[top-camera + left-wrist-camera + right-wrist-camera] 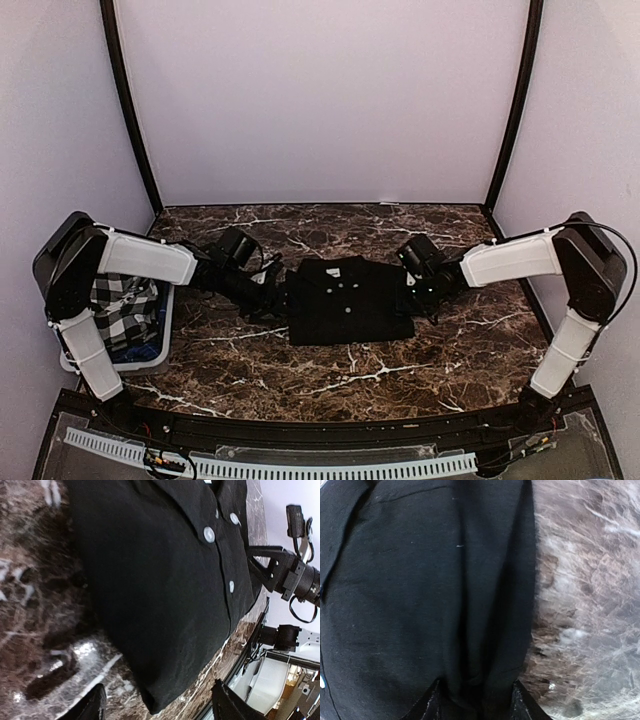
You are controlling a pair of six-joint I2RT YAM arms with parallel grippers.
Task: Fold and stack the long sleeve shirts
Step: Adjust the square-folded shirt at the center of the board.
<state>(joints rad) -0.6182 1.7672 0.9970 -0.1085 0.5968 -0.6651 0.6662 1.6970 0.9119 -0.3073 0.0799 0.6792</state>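
Black shirt (350, 300) in every view; basket (140, 367) of checked cloth (125, 300) overhead only.

- The black shirt (350, 300): matt woven cloth. Up close you can see a fine weave and soft creases, with no shine.
- Its buttons (209, 534): smooth, pale and slightly glossy, like plastic.
- Your bench (470, 350): dark brown stone-look top with white veins, polished. It throws back glare in the left wrist view.
- The basket (140, 368): smooth white plastic.
- The checked cloth (125, 300) inside it: soft black-and-white weave.
- The arm shells (150, 260): white, matt, plastic-looking.
- The fingers (427, 707) of your right hand (474, 702): black, hard, with a faint sheen.
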